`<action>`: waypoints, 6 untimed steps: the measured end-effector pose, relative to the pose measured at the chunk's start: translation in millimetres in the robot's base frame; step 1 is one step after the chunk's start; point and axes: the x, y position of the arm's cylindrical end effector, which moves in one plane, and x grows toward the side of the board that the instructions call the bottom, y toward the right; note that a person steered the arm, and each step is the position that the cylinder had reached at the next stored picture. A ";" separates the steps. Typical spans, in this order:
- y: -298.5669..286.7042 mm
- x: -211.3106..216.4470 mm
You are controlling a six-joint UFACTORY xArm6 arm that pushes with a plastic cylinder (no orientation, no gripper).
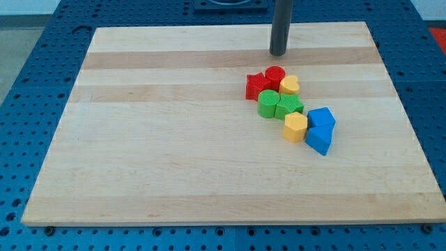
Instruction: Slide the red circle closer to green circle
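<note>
The red circle (275, 74) sits in a tight cluster right of the board's middle, just above the green circle (268, 103) and close to it, with the red star (258, 86) at its left and a yellow heart (290, 85) at its right. My tip (279, 54) stands above the cluster towards the view's top, a short way above the red circle and apart from it.
A second, ridged green block (288, 107) touches the green circle's right side. A yellow hexagon (295, 127) and two blue blocks (320, 117) (318, 139) lie below right. The wooden board (174, 139) rests on a blue pegboard table.
</note>
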 end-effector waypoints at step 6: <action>15.6 34.4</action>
